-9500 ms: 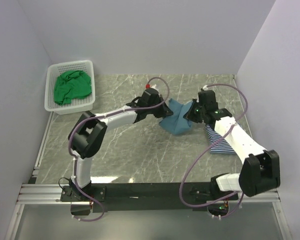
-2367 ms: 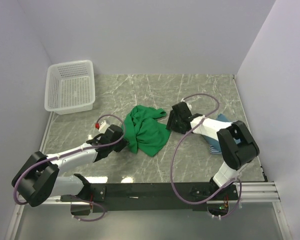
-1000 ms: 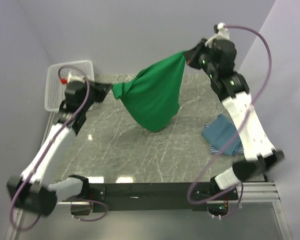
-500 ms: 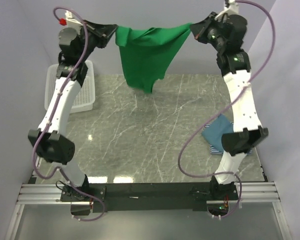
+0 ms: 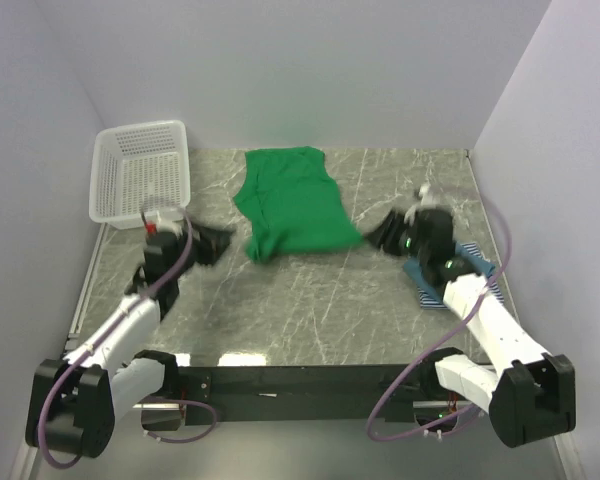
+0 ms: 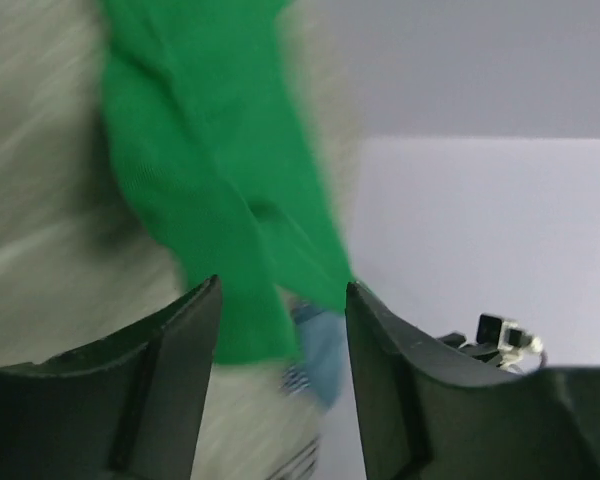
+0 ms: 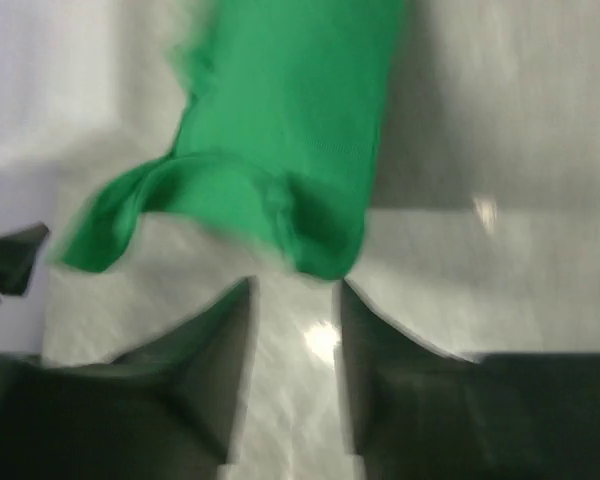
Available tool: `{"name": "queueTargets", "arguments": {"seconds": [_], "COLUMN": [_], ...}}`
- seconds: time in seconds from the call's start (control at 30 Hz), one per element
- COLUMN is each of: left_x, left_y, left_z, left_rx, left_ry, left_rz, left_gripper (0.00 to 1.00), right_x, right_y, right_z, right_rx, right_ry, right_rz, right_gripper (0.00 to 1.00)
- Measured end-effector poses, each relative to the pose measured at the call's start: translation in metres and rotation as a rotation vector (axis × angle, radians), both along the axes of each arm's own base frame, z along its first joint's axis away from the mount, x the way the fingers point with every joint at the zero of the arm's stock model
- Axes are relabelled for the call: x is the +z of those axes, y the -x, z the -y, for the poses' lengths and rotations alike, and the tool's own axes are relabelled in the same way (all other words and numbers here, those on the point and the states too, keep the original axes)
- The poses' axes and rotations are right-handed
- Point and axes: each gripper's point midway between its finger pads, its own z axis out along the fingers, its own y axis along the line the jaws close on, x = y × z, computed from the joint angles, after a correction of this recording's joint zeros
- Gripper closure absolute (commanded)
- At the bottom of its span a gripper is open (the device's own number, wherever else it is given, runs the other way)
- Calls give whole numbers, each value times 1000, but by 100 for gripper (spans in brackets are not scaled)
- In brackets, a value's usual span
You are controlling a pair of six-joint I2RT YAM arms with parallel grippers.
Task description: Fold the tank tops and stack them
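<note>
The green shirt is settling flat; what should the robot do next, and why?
Probably pinch one side edge of the bright green cloth tank top to start a fold: it is settling spread out, unfolded, onto the grey marble table, and both pairs of jaws stand open and empty beside it.

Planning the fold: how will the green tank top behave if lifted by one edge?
Probably floppy: the green tank top has its near part still in the air, the edge curled. Likely light, being thin cloth still settling onto the table. It may drape and bunch, not hold shape.
</note>
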Motion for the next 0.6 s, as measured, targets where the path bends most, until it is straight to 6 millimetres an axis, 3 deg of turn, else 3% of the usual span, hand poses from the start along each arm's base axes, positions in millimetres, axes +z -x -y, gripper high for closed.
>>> {"name": "queueTargets", "arguments": {"seconds": [0.07, 0.1, 0.13, 0.17, 0.2, 0.27, 0.4, 0.47, 0.6], "left_x": [-91, -122, -147, -160, -164, -152, -130, -135, -155], "left_y": [40, 59, 77, 89, 97, 99, 94, 94, 94], "left_z": [-1, -4, -8, -11, -15, -19, -25, -22, 0], "left_rx": [-14, -14, -10, 1, 16, 43, 84, 73, -16], "left_ry": [-26, -41, -56, -69, -83, -93, -136, -186, -340], "left_rz": [-197, -278, -347, -380, -382, -328, -254, -286, -391], "left_gripper": [38, 37, 36, 27, 25, 28, 37, 43, 45], "right_x": [-92, -130, -153, -173, -183, -177, -145, -138, -153], "right_y": [39, 63, 80, 99, 112, 114, 95, 85, 72], "right_z": [4, 7, 11, 15, 17, 16, 10, 9, 13], "right_rx": [3, -1, -6, -12, -19, -27, -45, -66, -119], "right_ry": [27, 41, 54, 62, 66, 59, 63, 77, 122], "right_rz": [-199, -297, -351, -407, -433, -404, -288, -267, -328], "right_gripper": [39, 38, 38, 37, 37, 37, 37, 38, 39]}}
